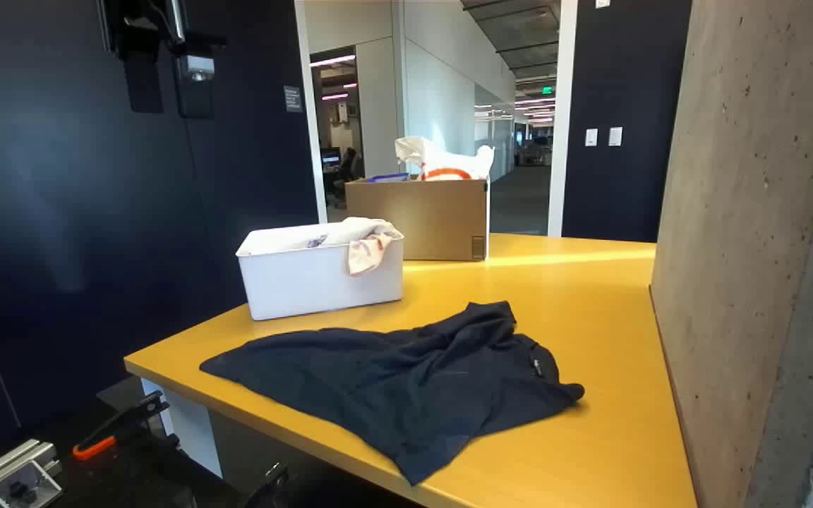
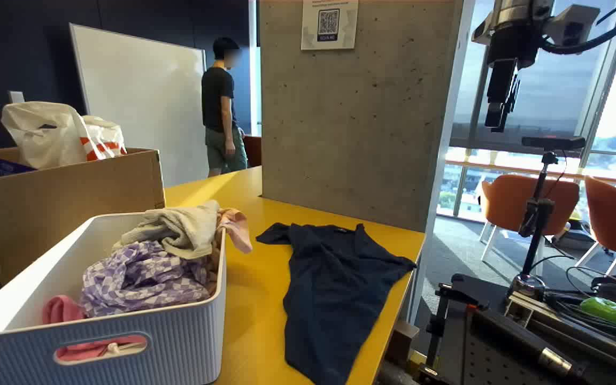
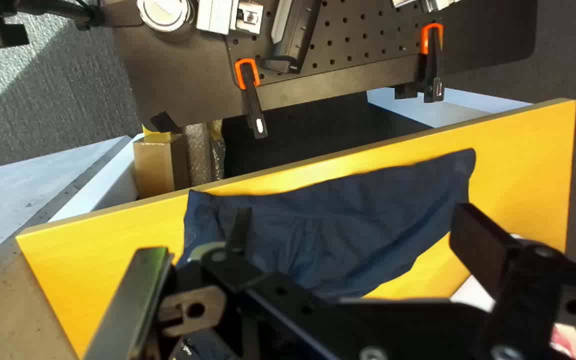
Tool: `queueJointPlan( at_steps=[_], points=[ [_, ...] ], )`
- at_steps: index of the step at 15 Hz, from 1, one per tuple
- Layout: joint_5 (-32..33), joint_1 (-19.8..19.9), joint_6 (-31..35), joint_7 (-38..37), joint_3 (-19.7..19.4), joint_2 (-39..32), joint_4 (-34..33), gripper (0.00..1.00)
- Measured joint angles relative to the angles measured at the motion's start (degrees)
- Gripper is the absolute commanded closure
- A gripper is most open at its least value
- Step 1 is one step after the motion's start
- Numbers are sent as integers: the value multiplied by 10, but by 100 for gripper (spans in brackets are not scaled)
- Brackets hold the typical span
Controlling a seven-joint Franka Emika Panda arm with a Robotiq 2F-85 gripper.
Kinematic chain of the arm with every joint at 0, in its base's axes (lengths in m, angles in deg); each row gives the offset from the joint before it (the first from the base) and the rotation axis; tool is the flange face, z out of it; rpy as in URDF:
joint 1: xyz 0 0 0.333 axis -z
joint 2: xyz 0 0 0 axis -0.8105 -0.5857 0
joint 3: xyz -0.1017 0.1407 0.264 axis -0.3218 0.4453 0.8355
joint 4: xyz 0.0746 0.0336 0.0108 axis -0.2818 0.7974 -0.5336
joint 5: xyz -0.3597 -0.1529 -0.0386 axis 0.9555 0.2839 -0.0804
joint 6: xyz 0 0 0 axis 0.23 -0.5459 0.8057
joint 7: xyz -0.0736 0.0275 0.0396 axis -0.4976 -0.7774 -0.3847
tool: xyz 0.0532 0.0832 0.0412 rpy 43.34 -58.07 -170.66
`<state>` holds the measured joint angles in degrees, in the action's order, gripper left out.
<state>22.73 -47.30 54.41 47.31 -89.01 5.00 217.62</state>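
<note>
A dark navy shirt (image 1: 406, 381) lies spread and wrinkled on the yellow table, and it also shows in an exterior view (image 2: 335, 289) and in the wrist view (image 3: 348, 215). My gripper (image 3: 355, 235) is open, its two black fingers wide apart with nothing between them. It hangs high above the table, well apart from the shirt, and shows at the upper right of an exterior view (image 2: 503, 109) and at the upper left of an exterior view (image 1: 170, 99). A white bin (image 1: 322, 282) with crumpled clothes stands beside the shirt; it also shows in an exterior view (image 2: 179, 353).
A cardboard box (image 1: 435, 219) with white plastic bags stands behind the bin. A concrete pillar (image 2: 351, 123) rises at the table's edge. The robot's black base plate (image 3: 348, 45) with orange clamps lies beyond the yellow table's edge (image 3: 528, 130). A person (image 2: 222, 107) stands in the background.
</note>
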Motion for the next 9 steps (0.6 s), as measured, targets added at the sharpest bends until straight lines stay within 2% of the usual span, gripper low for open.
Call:
queueJointPlan(
  at_steps=[9],
  points=[
    [-5, 0, 3, -3, 1, -4, -1, 0]
  ],
)
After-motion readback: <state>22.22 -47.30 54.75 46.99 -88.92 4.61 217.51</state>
